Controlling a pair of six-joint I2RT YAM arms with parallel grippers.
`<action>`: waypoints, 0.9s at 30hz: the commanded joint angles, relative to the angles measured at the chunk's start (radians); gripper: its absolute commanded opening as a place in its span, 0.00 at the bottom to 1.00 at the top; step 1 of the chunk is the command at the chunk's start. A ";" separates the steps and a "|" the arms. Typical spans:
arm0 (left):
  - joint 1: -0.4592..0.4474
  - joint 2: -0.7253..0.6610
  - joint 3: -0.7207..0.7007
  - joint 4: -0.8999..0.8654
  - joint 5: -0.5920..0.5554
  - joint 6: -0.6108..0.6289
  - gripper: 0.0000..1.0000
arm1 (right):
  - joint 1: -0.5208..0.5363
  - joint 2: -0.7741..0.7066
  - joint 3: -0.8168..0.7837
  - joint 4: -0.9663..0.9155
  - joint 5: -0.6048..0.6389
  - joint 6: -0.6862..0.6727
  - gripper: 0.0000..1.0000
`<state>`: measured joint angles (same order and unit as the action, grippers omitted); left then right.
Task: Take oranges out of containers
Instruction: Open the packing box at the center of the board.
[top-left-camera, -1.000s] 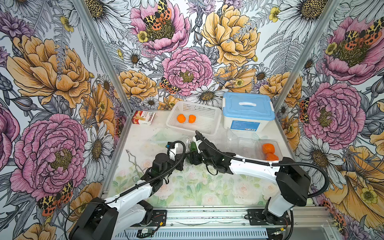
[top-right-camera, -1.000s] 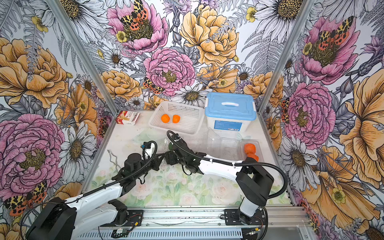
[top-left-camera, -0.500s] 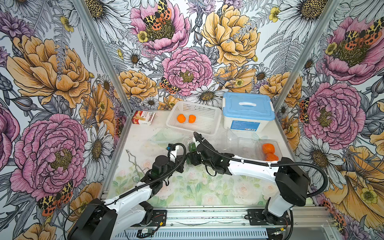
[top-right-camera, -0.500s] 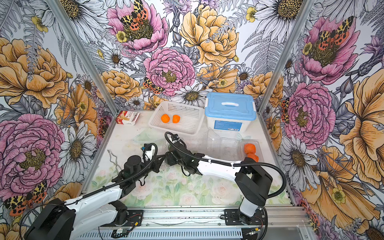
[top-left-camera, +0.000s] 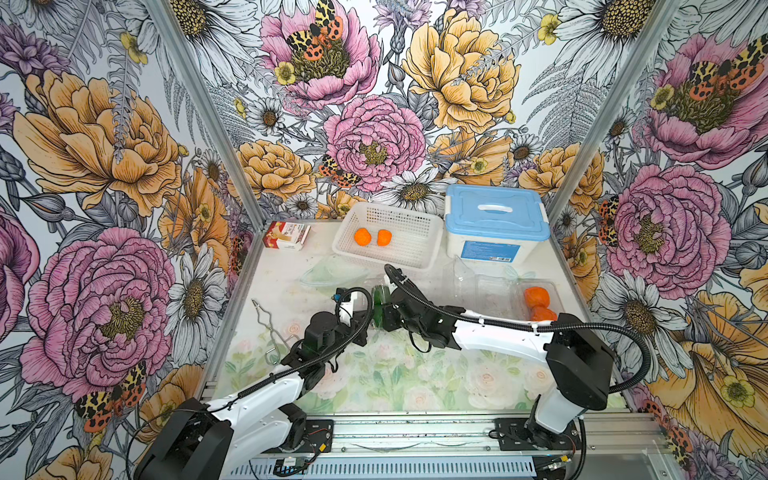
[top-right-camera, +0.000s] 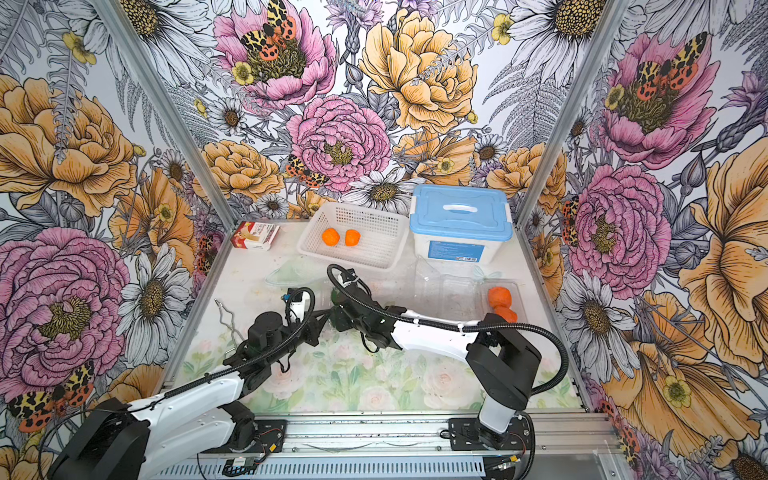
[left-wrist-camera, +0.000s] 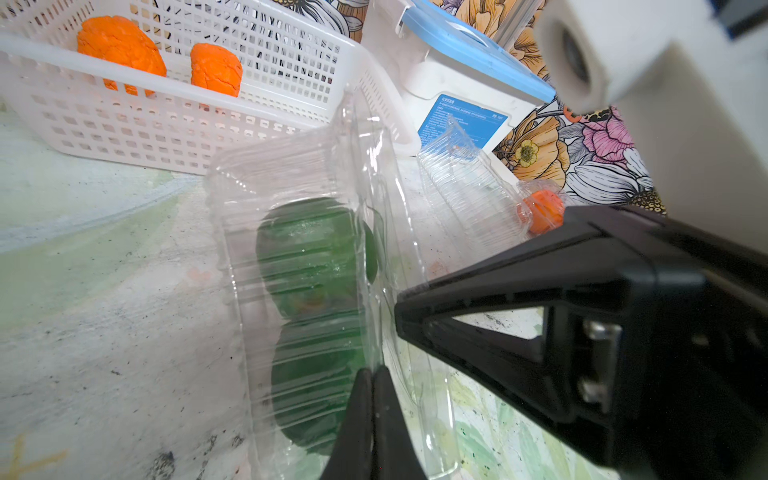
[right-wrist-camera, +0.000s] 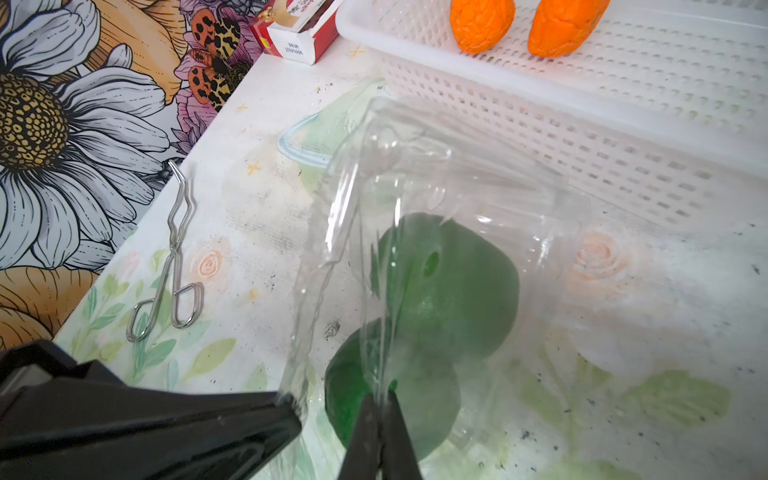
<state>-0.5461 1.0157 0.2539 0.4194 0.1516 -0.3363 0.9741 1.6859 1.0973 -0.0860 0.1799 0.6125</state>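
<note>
A clear clamshell container (top-left-camera: 379, 291) with two dark green oranges (right-wrist-camera: 453, 286) inside lies mid-table, and both grippers meet at it. My left gripper (left-wrist-camera: 372, 376) is shut on a thin clear edge of the container, right beside the green fruit (left-wrist-camera: 316, 249). My right gripper (right-wrist-camera: 380, 401) is shut on another clear plastic edge of the same container, a little apart from the left fingers (right-wrist-camera: 166, 415). Both grippers show in a top view, left (top-left-camera: 365, 326) and right (top-left-camera: 385, 312). A second container (top-left-camera: 540, 291) at the right holds two orange oranges (top-left-camera: 536, 297). Between them stands an open, empty container (top-left-camera: 478, 286).
At the back, a white perforated basket (top-left-camera: 419, 237) holds two oranges (top-left-camera: 362, 237). Beside it is a white tub with a blue lid (top-left-camera: 494, 216). A red carton (top-left-camera: 286, 235) sits back left and metal tongs (top-left-camera: 270, 328) lie by the left wall. A pale green shape is printed on the table top before the basket.
My right gripper has gone from open to shut on the green-fruit container's clear edge. My left gripper stays shut on that container and has barely moved.
</note>
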 joint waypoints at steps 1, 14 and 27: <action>-0.017 -0.026 0.006 0.079 0.011 0.019 0.00 | -0.009 0.032 0.015 -0.027 0.029 0.003 0.00; 0.070 0.018 0.015 0.022 -0.006 -0.055 0.00 | -0.027 -0.013 -0.029 -0.026 0.024 0.010 0.00; 0.142 0.102 0.039 -0.003 0.042 -0.098 0.00 | -0.045 -0.042 -0.053 -0.026 0.010 0.019 0.00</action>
<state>-0.4221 1.0927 0.2836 0.4187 0.1665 -0.4026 0.9443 1.6558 1.0683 -0.0700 0.1719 0.6205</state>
